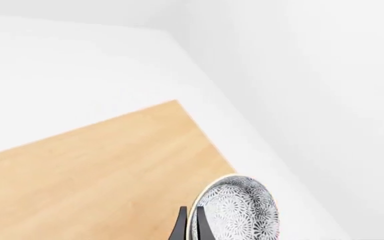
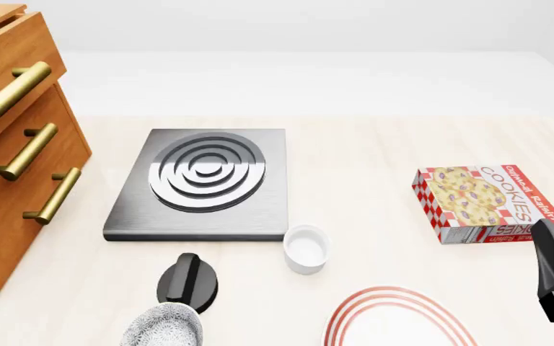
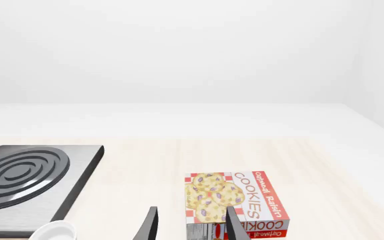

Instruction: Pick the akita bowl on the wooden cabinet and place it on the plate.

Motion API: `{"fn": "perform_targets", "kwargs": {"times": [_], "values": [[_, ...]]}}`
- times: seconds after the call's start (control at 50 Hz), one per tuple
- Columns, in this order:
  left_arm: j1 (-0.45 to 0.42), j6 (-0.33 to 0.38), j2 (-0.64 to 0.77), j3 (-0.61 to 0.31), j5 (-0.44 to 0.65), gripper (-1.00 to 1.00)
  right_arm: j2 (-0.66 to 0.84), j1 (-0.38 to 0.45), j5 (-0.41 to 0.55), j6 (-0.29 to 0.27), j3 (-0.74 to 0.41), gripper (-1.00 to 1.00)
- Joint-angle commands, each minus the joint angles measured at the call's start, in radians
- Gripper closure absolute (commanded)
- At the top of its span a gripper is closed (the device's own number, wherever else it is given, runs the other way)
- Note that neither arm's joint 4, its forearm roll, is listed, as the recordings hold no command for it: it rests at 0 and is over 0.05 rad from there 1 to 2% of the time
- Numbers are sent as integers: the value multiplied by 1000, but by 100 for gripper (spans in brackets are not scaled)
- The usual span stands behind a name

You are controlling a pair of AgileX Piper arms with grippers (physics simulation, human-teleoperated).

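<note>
The akita bowl (image 2: 166, 326) (image 1: 242, 210), speckled grey and white, hangs at the near left of the front view, over the table and clear of the wooden cabinet (image 2: 8, 158). My left gripper (image 1: 190, 210) is shut on the bowl's rim, with one finger inside and one outside. The stove's black knob (image 2: 188, 280) shows just above the bowl. The plate (image 2: 352, 308), white with red rings, lies to the right of the bowl at the near edge and is partly cut off. My right gripper (image 3: 190, 215) stands open and holds nothing, on the near right beside the cookie box.
A dark stove slab (image 2: 205, 184) with silver rings lies mid-table. A small white cup (image 2: 305, 249) stands in front of it, between the bowl and the plate. A cookie box (image 2: 484, 202) lies at the right. The cabinet's drawers stick out at the left.
</note>
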Motion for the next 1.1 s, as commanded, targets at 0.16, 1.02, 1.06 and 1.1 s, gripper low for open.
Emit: {"fn": "perform_targets", "kwargs": {"times": [0.16, 1.02, 1.06, 1.1], "values": [[-49, -41, -60, -36, 58, 100, 0, 0, 0, 0, 0, -100], [-245, -178, -168, -70, 176, 100, 0, 0, 0, 0, 0, -100], [-253, -183, -172, -69, 178, 100, 0, 0, 0, 0, 0, -100], [-256, -186, -174, -68, 178, 100, 0, 0, 0, 0, 0, -100]]}}
